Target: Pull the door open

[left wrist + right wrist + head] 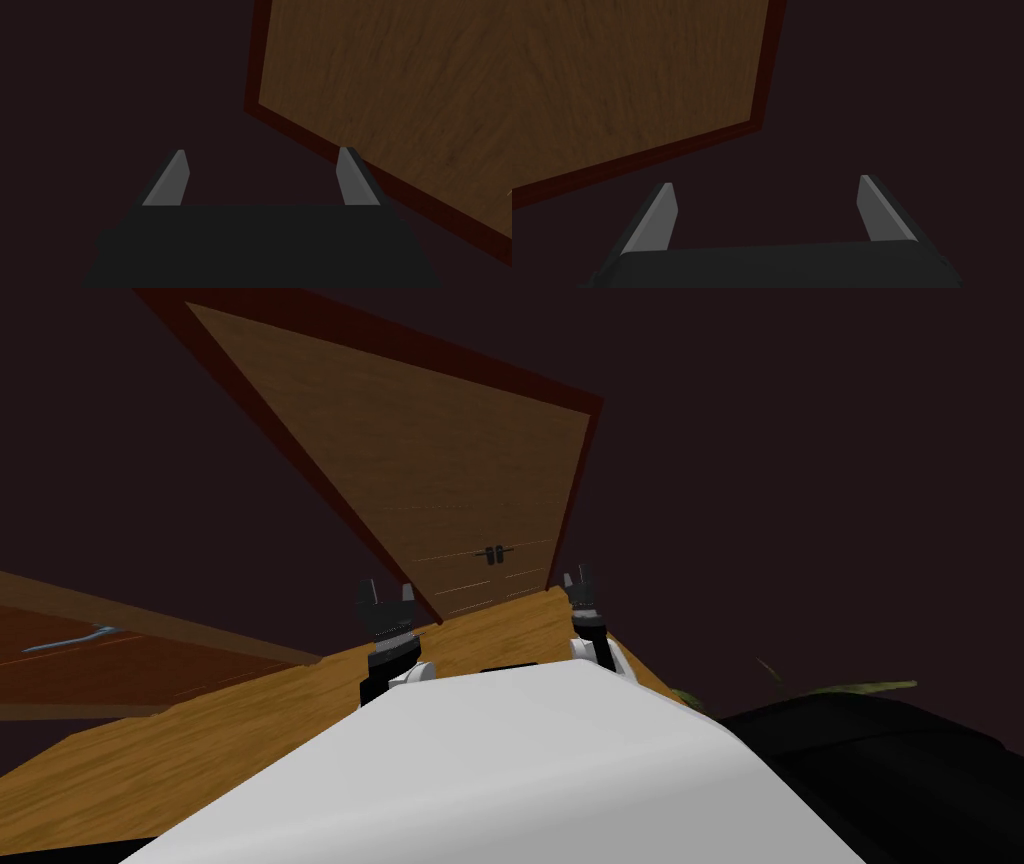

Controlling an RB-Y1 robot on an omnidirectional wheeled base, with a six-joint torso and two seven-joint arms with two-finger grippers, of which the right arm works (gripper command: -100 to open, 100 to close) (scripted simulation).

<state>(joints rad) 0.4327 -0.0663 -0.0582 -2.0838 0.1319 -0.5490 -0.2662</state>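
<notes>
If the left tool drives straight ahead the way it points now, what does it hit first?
Most likely the dark wall beside the door, not the door itself. The left tool, open, aims just off the dark red frame, which passes close by one finger. How far off the wall stands is unclear.

The door (440,478) was rendered in mid brown with a fine wood grain, crossed low down by a few pale lines. Its frame (450,358) was drawn in dark red, and the handle (492,555) in black. The floor (230,728) was coloured a warmer orange-brown, also grained. The wall (800,488) was given a very dark maroon, nearly black. The fingers (170,182) of the left gripper (262,152) were shown light grey on a charcoal body, and the right gripper (767,182) was coloured alike.
</notes>
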